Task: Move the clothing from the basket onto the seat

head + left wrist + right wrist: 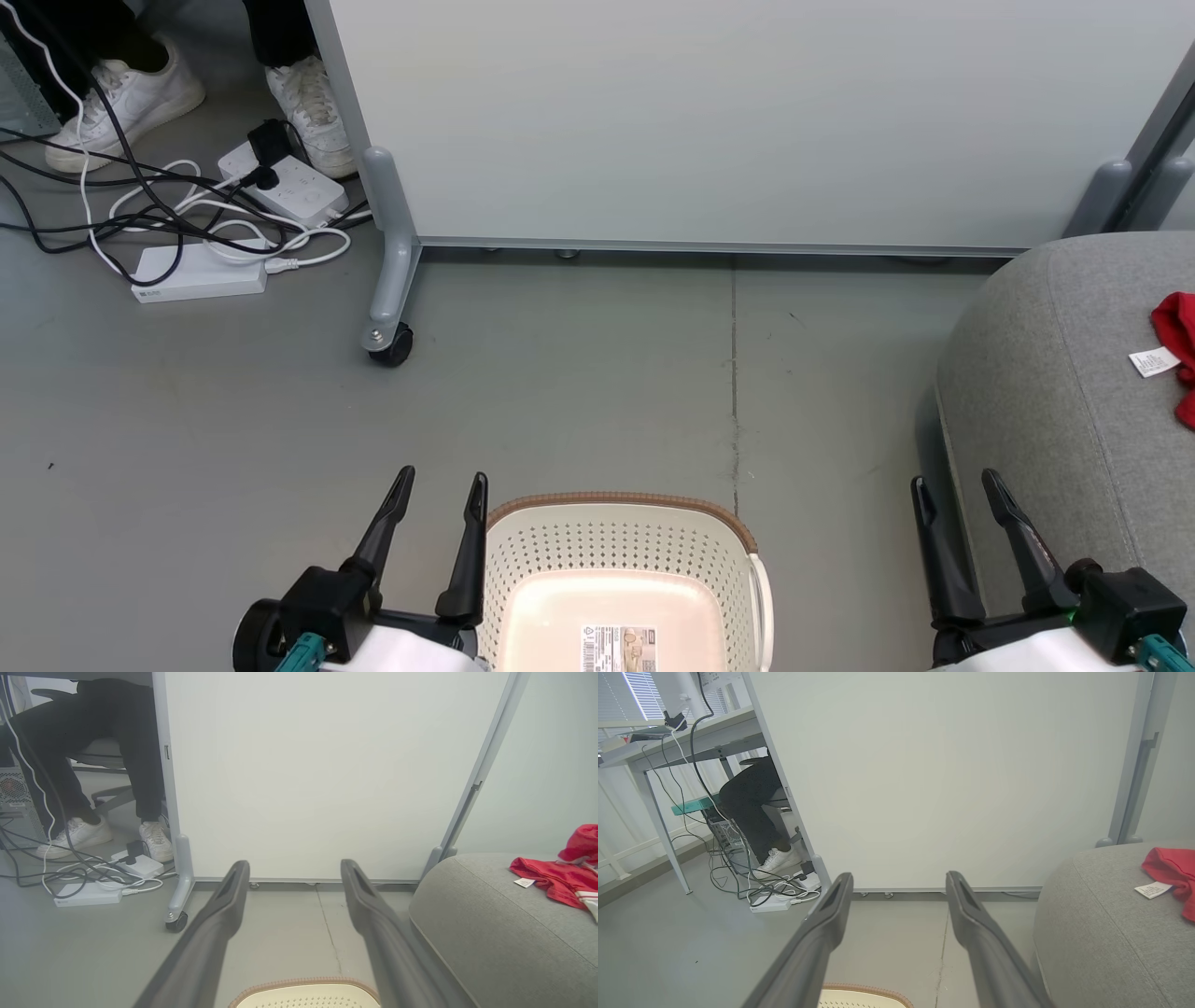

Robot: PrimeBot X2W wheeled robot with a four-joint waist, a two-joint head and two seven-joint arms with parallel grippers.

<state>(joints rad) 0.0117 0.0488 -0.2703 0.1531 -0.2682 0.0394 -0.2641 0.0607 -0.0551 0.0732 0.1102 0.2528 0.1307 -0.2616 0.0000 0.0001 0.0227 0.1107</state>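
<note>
I had both arms low at the bottom of the head view, flanking the basket (611, 551) on the grey floor (579, 373). The left end effector (442, 481) sat just beside the basket's left wall, fingers apart and holding nothing; the right end effector (954, 481) hung between the basket and the seat (1046, 392), likewise spread with nothing in it. The basket's pale bottom showed its barcode sticker (618, 649). The clothing (1178, 327) lay on the seat's top at the right edge, its white label tag (1153, 361) resting on the grey fabric.
</note>
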